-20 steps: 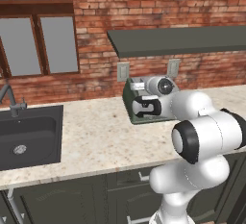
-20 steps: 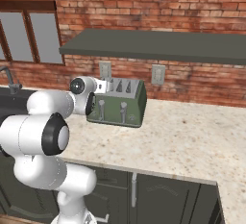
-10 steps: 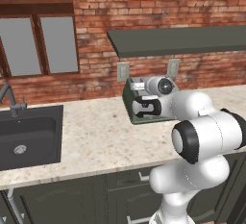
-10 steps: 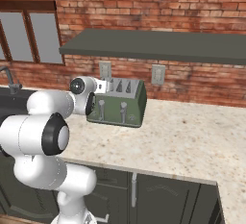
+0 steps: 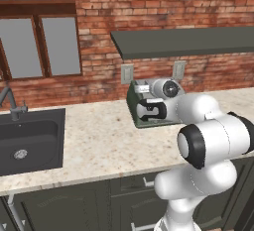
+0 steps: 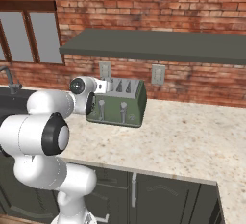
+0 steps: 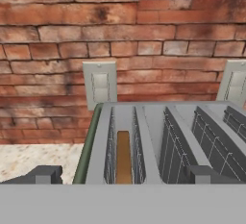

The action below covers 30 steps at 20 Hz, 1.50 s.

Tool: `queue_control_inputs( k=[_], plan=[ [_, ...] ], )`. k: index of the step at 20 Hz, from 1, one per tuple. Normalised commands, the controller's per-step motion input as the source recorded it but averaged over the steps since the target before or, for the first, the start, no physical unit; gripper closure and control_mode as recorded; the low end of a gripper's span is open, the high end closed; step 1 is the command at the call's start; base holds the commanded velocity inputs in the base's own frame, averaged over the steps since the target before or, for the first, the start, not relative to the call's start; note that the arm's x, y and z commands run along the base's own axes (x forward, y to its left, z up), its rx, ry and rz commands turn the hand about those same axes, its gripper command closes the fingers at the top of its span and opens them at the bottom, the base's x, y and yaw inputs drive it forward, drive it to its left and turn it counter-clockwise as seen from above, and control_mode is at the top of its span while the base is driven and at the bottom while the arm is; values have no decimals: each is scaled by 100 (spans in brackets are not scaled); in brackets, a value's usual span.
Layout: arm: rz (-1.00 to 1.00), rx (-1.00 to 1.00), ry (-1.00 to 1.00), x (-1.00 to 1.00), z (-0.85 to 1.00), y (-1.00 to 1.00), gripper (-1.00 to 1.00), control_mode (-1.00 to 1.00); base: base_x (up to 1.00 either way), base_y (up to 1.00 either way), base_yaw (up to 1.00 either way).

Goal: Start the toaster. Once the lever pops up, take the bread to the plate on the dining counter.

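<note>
Worktop (image 6: 192,136) is stretching beneath the arm, with the dark sink (image 5: 30,141) lying well to the left. Gripper (image 7: 122,172) is hovering spread apart over the toaster (image 6: 117,104), gripping nothing. Bread (image 7: 123,155) is sitting down in the leftmost slot. Wall outlets (image 7: 100,84) are standing behind against brick.

Brown bread (image 7: 123,156) sunk in green toaster's (image 6: 120,106) slot.

no readable text, labels, brands, numbers or signs on anything in view
</note>
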Motion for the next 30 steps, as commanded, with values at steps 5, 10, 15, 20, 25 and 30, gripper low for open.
queue_control_inputs(
  k=[5,10,15,20,25,30],
  plan=[
    [0,0,0,0,0,0,-100,-100,0,0,0],
    [0,0,0,0,0,0,-100,-100,0,0,0],
    [0,0,0,0,0,0,-100,-100,0,0,0],
    [0,0,0,0,0,0,-100,-100,0,0,0],
    [0,0,0,0,0,0,-100,-100,0,0,0],
    [0,0,0,0,0,0,-100,-100,0,0,0]
  ],
)
